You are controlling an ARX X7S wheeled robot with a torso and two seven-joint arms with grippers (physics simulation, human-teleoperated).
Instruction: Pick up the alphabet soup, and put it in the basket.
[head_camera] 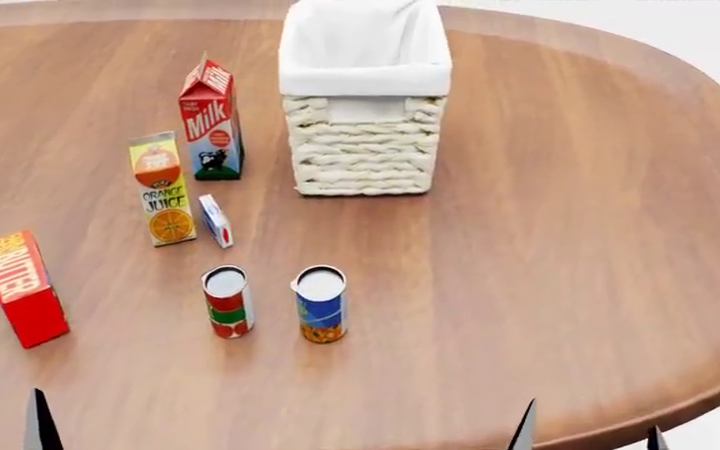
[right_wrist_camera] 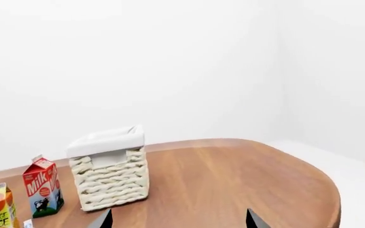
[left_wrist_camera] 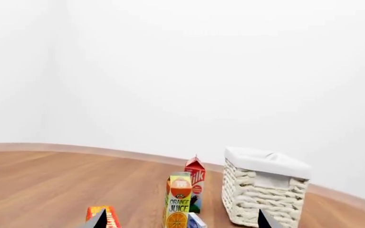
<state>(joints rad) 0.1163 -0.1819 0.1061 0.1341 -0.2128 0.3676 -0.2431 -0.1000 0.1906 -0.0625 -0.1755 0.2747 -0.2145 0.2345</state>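
Cream wicker basket (head_camera: 363, 141) w/ a white cloth liner sits at the far side of the wood table (head_camera: 561, 244); inside shows only liner from the head view, no items visible. Alphabet soup (head_camera: 320, 305), blue label can, stands upright near the front edge, well apart from the basket, just beside a red-green can (head_camera: 228, 301). Further left: milk carton (head_camera: 211, 118), orange juice carton (head_camera: 161, 188), small blue-white box (head_camera: 217, 220), red butter box (head_camera: 22, 288). Left gripper (left_wrist_camera: 180, 219) & right gripper (right_wrist_camera: 177, 219): only the fingertips show in the wrist views, spread wide, holding nothing.
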